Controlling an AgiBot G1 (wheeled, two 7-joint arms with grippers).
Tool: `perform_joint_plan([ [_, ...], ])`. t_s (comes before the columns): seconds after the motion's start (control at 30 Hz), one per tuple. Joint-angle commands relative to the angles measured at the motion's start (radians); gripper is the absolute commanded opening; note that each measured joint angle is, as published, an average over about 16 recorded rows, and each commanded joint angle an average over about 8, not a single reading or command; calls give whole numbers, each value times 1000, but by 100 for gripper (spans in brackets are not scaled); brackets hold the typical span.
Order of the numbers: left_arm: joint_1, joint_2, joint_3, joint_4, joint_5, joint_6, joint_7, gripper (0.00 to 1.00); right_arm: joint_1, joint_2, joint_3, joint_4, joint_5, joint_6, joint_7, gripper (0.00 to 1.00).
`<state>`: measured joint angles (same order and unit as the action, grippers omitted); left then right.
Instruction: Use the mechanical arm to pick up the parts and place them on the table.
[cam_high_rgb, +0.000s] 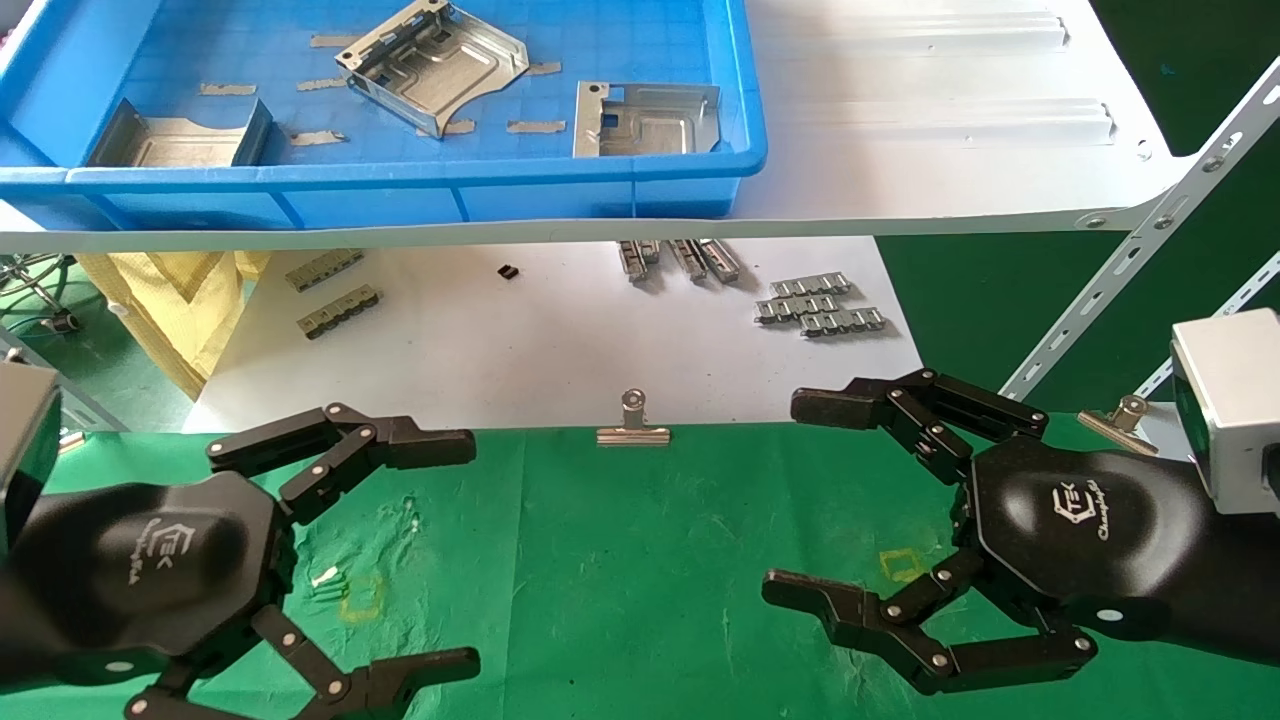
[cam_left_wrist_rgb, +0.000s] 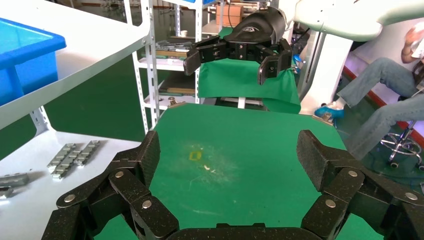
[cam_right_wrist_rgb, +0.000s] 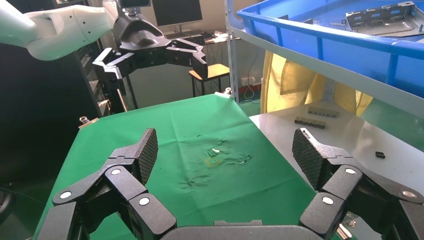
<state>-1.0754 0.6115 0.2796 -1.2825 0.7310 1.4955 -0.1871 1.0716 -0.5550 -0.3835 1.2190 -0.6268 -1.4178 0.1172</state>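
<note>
Head view, green cloth worktop (cam_high_rgb: 640, 560) lay bare, both grippers hovered over it, left gripper (cam_high_rgb: 470, 550) and right gripper (cam_high_rgb: 790, 495) with fingers released, silver parts (cam_high_rgb: 432, 62) sat in blue tray (cam_high_rgb: 400, 185) on white shelf (cam_high_rgb: 950, 120), binder clip (cam_high_rgb: 633, 425) at worktop's far edge.

Both arms hover high over the green tabletop (cam_high_rgb: 640, 560), facing each other. The left pincer (cam_high_rgb: 470, 550) sits at the tabletop's left side, fingers spread wide; the right pincer (cam_high_rgb: 790, 500) mirrors it at the right side, equally spread, holding nothing.
</note>
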Motion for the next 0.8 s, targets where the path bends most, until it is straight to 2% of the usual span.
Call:
perform_joint_plan([
  [0.03,0,0,0,0,0,0,0,100,0,0,0,0,0,0,0,100],
  [0.8,0,0,0,0,0,0,0,100,0,0,0,0,0,0,0,100],
])
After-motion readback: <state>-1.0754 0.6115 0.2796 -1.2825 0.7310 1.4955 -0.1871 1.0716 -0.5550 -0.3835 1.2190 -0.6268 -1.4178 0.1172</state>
